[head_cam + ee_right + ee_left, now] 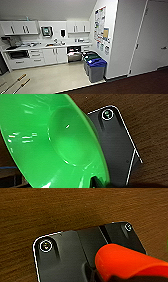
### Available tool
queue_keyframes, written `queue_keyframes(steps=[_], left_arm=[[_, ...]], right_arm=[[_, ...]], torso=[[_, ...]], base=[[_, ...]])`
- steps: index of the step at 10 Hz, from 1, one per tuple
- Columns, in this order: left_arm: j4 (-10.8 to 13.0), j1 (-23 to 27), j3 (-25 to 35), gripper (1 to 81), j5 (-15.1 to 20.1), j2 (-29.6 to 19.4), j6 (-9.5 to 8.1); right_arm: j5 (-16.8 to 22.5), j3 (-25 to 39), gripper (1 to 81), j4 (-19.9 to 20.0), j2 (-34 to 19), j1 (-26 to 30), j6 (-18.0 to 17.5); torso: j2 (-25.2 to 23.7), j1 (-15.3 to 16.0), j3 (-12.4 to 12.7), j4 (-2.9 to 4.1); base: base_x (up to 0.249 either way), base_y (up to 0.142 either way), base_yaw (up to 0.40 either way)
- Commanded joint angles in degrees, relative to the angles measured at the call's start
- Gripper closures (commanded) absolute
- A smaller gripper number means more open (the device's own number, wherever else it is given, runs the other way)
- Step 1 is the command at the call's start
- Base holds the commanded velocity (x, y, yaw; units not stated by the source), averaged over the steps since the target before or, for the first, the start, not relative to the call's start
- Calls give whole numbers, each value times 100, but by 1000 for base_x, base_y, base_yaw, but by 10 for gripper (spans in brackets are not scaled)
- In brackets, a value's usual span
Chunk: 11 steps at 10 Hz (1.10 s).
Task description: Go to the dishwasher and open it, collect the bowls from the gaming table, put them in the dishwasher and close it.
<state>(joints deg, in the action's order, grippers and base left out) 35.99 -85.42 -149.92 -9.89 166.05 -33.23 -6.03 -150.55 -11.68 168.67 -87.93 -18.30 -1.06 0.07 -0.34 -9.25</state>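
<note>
1. Carrying step: a green bowl (50, 141) sits large and tilted at my right wrist over brown carpet; I judge my right claw clamped on its rim, though the fingers are hard to see.
2. My left claw: can't tell apart or together; an orange object (125, 263) shows close to it.
3. The dishwasher (74, 53) stands open under the counter's right end, well apart from me, beside the bins (96, 68).
4. Next move calls for driving across the pale floor to the rack.

Bright green bowl (50, 141) over brown carpet (150, 119); white cabinets (50, 56) and worktop (42, 46) — a blue-lidded grey bin (97, 70) beside a green-lidded one (91, 57) — pale floor (55, 77).
</note>
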Motion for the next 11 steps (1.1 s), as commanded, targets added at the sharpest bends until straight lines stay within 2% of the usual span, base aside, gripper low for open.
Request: queue_keyframes(steps=[1,11], left_arm=[[40,319,15,811,171,-72,-8],[40,319,15,811,171,-71,-7]], right_arm=[[287,27,811,-115,3,280,45],[287,18,811,-115,2,280,37]], torso=[[0,0,0,0],[0,0,0,0]], base=[[160,0,0],[160,0,0]])
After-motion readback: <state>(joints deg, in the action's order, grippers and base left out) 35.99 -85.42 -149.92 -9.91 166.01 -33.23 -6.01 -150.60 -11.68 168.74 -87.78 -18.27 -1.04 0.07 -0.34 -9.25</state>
